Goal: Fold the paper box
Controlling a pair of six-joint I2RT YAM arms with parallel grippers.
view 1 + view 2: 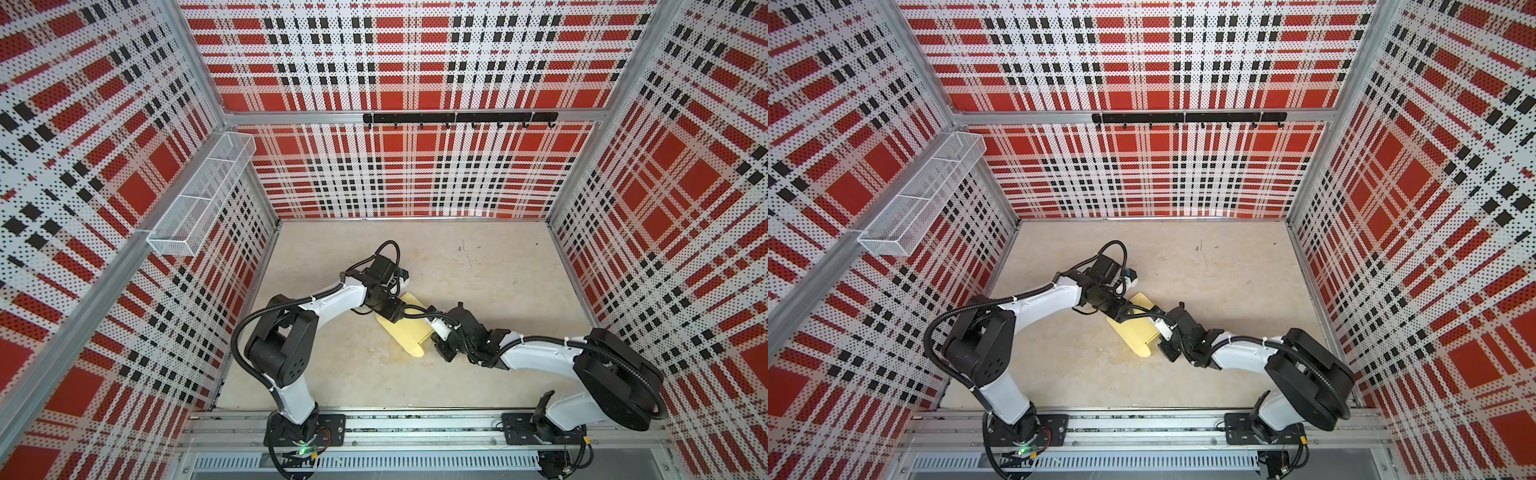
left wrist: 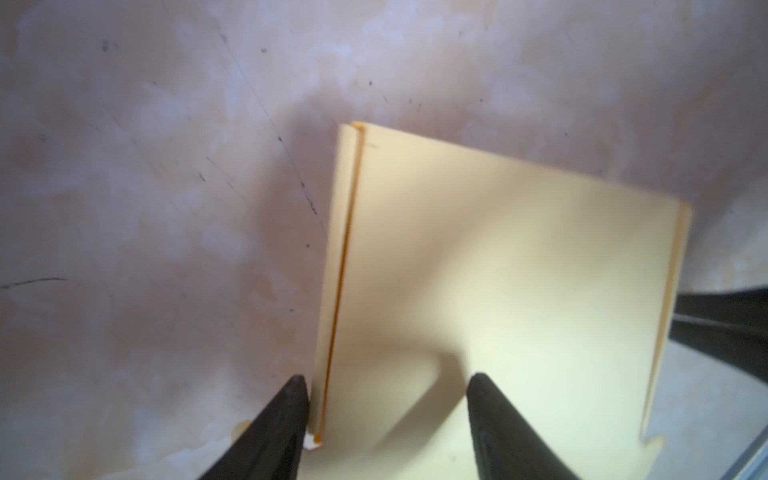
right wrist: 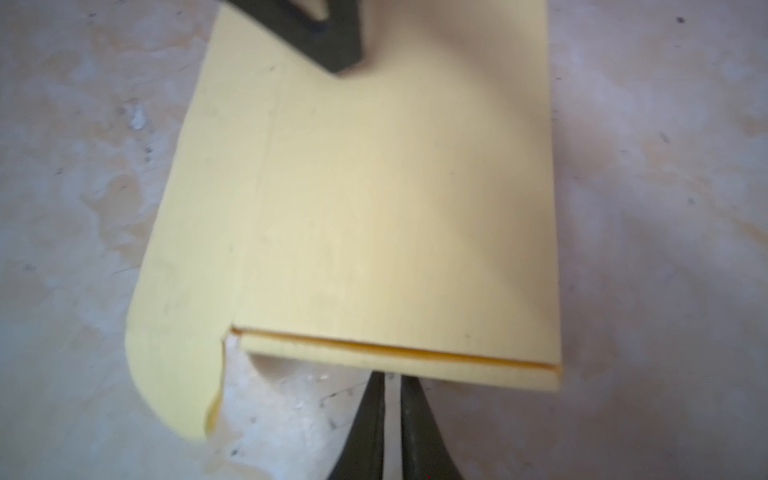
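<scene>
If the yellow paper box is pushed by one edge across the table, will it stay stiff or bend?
Probably it bends: the paper box is thin card, folded into a shallow box. It looks light, so it would likely slide on the table. Its rounded flap may flop or catch.

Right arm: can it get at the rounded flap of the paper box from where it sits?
Probably yes. The right gripper, shut, sits at the edge of the paper box, with the rounded flap beside it on bare table. The left gripper, open, is at the opposite end, not in between.
</scene>
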